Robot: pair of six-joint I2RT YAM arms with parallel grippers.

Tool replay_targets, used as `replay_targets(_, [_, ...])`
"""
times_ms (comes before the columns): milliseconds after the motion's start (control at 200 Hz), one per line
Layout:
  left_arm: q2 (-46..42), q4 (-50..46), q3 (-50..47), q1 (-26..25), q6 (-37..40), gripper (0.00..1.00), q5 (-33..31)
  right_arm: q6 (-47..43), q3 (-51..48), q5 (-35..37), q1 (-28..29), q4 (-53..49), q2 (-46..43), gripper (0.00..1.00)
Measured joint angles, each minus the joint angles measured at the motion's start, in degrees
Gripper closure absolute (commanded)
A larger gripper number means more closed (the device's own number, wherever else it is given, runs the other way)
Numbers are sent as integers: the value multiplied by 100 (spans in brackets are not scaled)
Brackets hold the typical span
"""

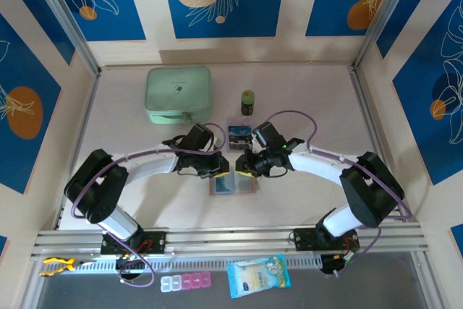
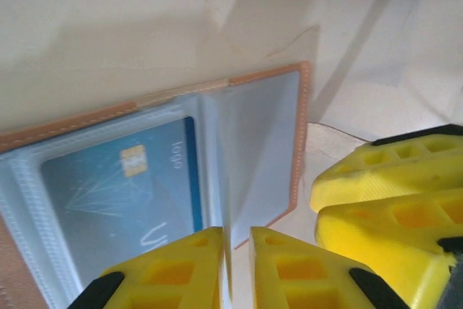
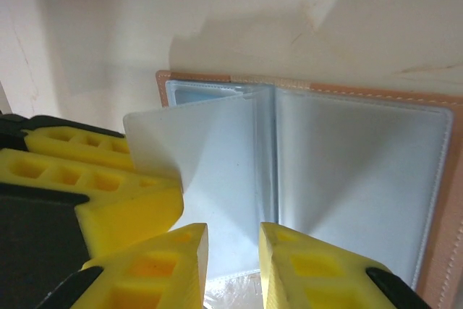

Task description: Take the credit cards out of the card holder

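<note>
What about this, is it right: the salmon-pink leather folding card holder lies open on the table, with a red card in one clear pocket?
Not quite: the flat rectangular card in the clear pocket is blue, not red, as the left wrist view shows. The salmon-pink card holder does lie open on the table.

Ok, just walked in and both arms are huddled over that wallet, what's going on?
Both arms work on the open salmon card holder at mid-table. The left gripper pinches a clear sleeve, holding it raised; a blue credit card sits in a pocket. The right gripper hovers at the holder's edge, jaws slightly apart; grip unclear.
</note>
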Motion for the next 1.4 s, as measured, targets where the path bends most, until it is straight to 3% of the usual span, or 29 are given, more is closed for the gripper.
replay_targets(475, [796, 52, 688, -404, -66, 85, 70, -55, -446, -2, -330, -199, -686, 74])
replay_targets(705, [1034, 72, 942, -498, -129, 77, 109, -116, -573, -2, -575, -372, -1064, 74])
replay_targets(1140, [1014, -138, 1185, -485, -11, 74, 105, -197, -610, -2, -678, -579, -1217, 74])
replay_targets(1395, [481, -138, 741, -260, 28, 76, 76, -195, -538, -2, -527, -573, -1005, 74])
